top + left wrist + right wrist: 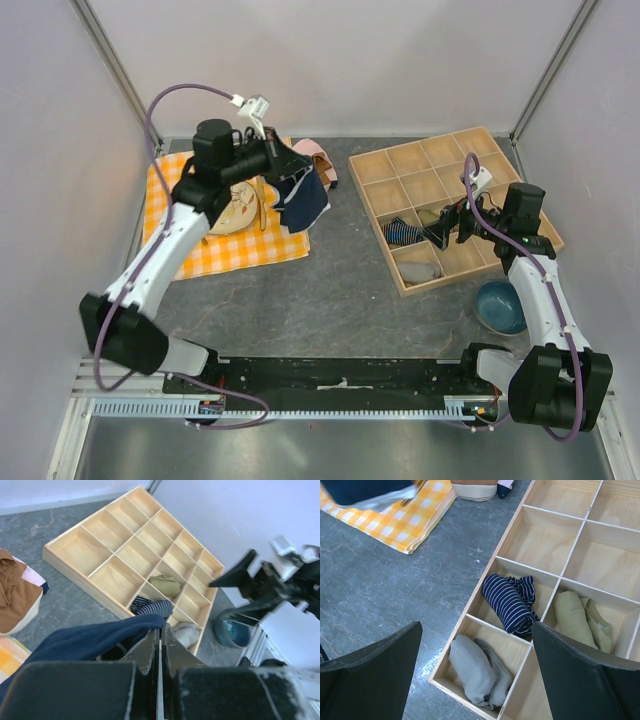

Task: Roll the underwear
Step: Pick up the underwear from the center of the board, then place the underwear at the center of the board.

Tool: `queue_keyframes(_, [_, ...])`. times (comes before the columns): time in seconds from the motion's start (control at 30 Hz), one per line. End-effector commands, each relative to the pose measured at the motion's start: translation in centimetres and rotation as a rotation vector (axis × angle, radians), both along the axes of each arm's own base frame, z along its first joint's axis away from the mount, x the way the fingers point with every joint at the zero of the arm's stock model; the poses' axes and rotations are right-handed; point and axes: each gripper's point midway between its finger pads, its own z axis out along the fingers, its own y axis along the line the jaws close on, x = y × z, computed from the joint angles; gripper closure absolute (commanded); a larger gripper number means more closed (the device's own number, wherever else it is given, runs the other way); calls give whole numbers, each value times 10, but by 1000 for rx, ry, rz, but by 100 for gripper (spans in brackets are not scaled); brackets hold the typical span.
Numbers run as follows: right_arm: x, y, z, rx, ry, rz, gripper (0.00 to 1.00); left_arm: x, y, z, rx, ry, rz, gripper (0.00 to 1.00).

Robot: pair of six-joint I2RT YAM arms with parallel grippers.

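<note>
Nearby, on the robot's right, a blue bowl [500, 307] sits on the grey table [330, 300], just outside the near right corner of the wooden tray [420, 155].

The right gripper [437, 228] hovers over the near compartments of the tray. Its fingers [370, 680] are spread wide and hold nothing. Below them a striped roll [507, 602] fills one compartment. A grey roll [472, 670] lies in the corner compartment next to it, and an olive roll [572, 617] lies in the compartment on the other side. The other compartments in view are bare wood.

Farther back on the left, the left gripper [160, 647] is clamped tight on the underwear [305, 200]. The navy cloth is pinched between the closed fingers and drapes loose from them, unrolled. It hangs over the right edge of the checked cloth [240, 255]. Whether its lower hem touches that cloth I cannot tell.

A brown garment [15, 592] lies at the back right corner of the checked cloth beside the gripper. Beyond it, near the back wall, is a pink garment [318, 155].
</note>
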Motion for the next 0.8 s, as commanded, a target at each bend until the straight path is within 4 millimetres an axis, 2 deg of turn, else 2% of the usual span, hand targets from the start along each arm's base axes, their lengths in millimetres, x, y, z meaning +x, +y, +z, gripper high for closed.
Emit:
queue_keyframes(0.0, [2,3,19,-15,-73,32,2,-90,25,14,67,31,-60,98])
queue_keyframes(0.03, [2,3,20,-18,-77,33,2,-107,30,18,65,33,-53,98])
queue_keyframes(0.1, [1,4,21,-23,-81,36,2,-139,42,8,80,89,-43,98])
queue_keyframes(0.13, [1,4,21,-24,-84,36,2,-164,51,25,46,52,-32,98])
queue_keyframes(0.17, [0,4,22,-25,-88,39,2,-179,55,22,40,75,-35,98])
queue_keyframes(0.23, [-1,6,22,-25,-89,44,2,-214,66,29,9,81,-39,98])
queue_keyframes(0.37, [-1,9,22,-29,-92,55,2,-250,63,29,-70,148,-115,98])
queue_keyframes(0.4, [-1,9,21,-31,-91,57,2,-252,61,26,-83,164,-133,98])
queue_keyframes(0.43, [-1,9,21,-32,-91,56,2,-252,58,22,-100,197,-143,98])
queue_keyframes(0.53, [-2,9,21,-38,-95,56,2,-239,44,-9,-128,274,-196,98])
queue_keyframes(0.57, [-2,9,20,-38,-94,57,2,-229,37,-26,-140,279,-215,98])
queue_keyframes(0.6, [-2,10,20,-38,-94,58,2,-214,31,-48,-130,342,-210,98])
queue_keyframes(0.63, [-2,10,20,-40,-95,60,2,-204,27,-61,-131,363,-210,98])
queue_keyframes(0.67, [-2,10,20,-42,-97,62,2,-187,25,-89,-108,408,-172,98])
queue_keyframes(0.7, [-2,12,19,-42,-92,65,2,-162,20,-118,-72,468,-130,98])
queue_keyframes(0.73, [-2,13,18,-44,-92,70,2,-144,19,-137,-45,486,-103,98])
queue_keyframes(0.77, [-2,14,17,-45,-86,73,2,-124,18,-143,-36,485,-78,98])
